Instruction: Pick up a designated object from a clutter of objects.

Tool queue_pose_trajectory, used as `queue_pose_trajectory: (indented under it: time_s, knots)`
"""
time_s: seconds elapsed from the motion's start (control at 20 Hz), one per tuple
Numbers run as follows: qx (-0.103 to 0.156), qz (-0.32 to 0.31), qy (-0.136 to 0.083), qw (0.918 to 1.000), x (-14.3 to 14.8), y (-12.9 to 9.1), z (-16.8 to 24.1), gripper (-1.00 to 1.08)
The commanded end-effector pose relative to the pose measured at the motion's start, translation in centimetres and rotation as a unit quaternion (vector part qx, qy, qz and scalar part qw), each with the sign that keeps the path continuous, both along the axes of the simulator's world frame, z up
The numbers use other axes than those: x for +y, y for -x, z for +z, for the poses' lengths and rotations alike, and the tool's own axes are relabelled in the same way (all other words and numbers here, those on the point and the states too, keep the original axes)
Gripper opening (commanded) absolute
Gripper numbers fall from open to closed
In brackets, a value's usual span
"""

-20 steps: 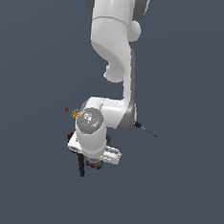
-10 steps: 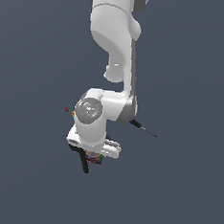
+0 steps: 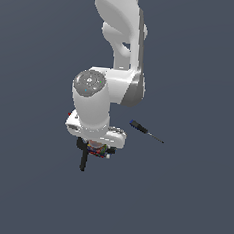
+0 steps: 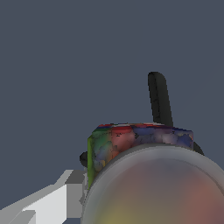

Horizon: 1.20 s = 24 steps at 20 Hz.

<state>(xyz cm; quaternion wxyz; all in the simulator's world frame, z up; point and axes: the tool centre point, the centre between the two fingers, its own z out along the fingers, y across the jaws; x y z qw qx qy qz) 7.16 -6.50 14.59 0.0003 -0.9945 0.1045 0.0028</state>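
The designated object [image 3: 98, 149], a squat jar with a pale round top and speckled sides, sits right under the white hand in the exterior view. My gripper [image 3: 96, 145] is shut on it. The lower right of the wrist view is filled by the jar [image 4: 131, 142] and its pale lid. One grey finger [image 4: 65, 192] presses against its side; the other finger is hidden. From the clutter of objects, a black clamp [image 3: 82, 158] hangs beside the jar, toward the exterior view's left. It also shows just behind the jar as a black clamp arm [image 4: 159, 100].
A thin blue-handled screwdriver [image 3: 145, 130] lies on the dark floor toward the exterior view's right of the hand. The arm's white links [image 3: 120, 49] rise above the hand and hide whatever lies behind them.
The hand has shifted upward in the exterior view and the jar has gone with it. The black clamp also sits higher in the picture. The screwdriver has not moved.
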Motion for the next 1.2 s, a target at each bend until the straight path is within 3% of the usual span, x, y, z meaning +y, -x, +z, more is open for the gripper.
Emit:
queue_pose_trajectory:
  time_s: [0.0,1.15]
  knots:
    - [-0.002,0.0,0.0,1.0,-0.3,1.1,2.3,-1.0]
    - [-0.003,0.0,0.0,1.0,-2.8,11.7,22.1,-1.0]
